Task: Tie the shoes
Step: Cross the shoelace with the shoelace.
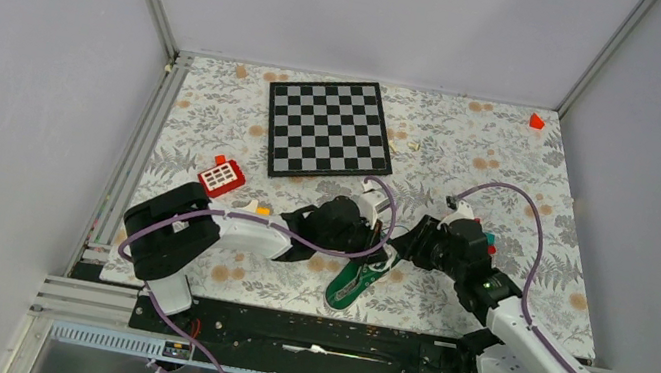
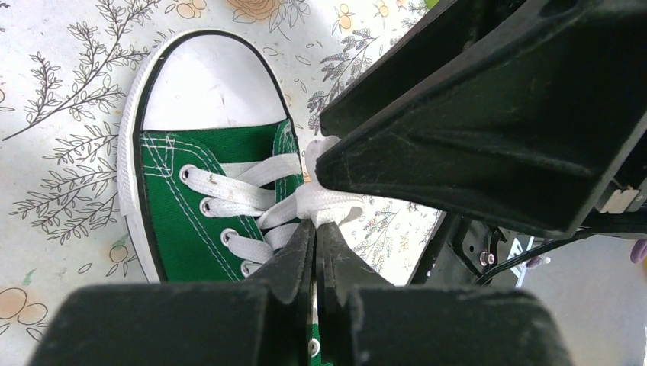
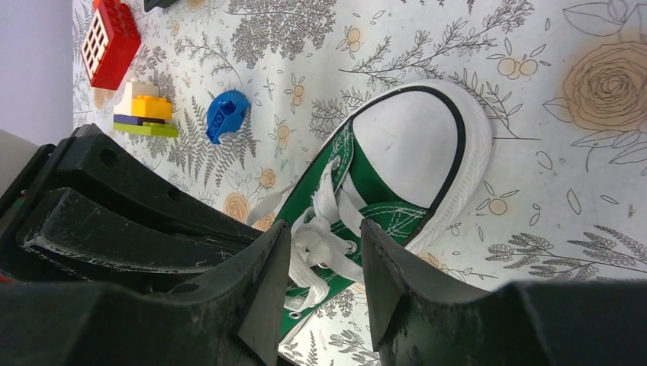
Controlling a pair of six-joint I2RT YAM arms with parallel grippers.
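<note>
Left gripper (image 2: 315, 229) is pressed tight together right at the crossing of the laces (image 2: 229, 187). A bunch of white lace sits at its tips, but I can't tell if any of it is actually caught between them. Right gripper (image 3: 326, 227) is spread about halfway, with the lace bundle sitting in the gap and neither finger clearly touching it. The two grippers are nearly on top of each other over the shoe (image 3: 404, 145), which lies on the floral table (image 1: 525, 209) near the front edge, between the arms.

What I'd worry about:
- The right one could close on the whole bundle instead of one strand, so nothing gets looped.
- If the left has no lace, it'll slide off as soon as it pulls.
- The shoe is small and nothing pins it down, so a tug could just drag or tip it.
- The fingers are so crowded they could knock each other.

Count:
- 1 shoe
- 2 grippers
- 1 chessboard (image 1: 329, 129), farther back
- 1 red block (image 3: 111, 42)
- 1 little block stack (image 3: 145, 110)
- 1 blue piece (image 3: 226, 114)
- 1 red bit (image 1: 537, 121) in the far right corner
</note>
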